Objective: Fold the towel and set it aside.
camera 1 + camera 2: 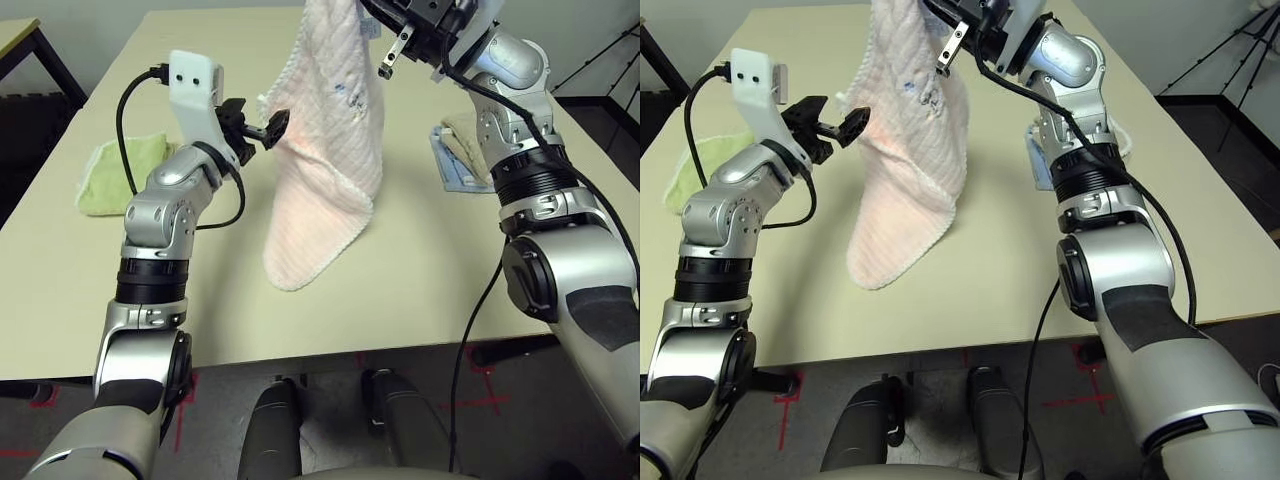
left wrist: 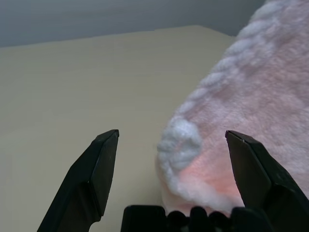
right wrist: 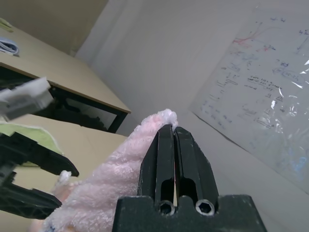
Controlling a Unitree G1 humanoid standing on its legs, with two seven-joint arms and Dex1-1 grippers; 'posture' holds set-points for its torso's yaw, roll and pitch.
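The towel [image 1: 325, 160] hangs over the bench [image 1: 420, 290], its lower end resting there, top corner clamped in the right gripper [image 3: 174, 137]. A small blue mark on it cannot be read. The left gripper [image 2: 171, 145] stands apart around the towel's side edge. The right wrist view shows a whiteboard [image 3: 260, 82], its writing illegible.
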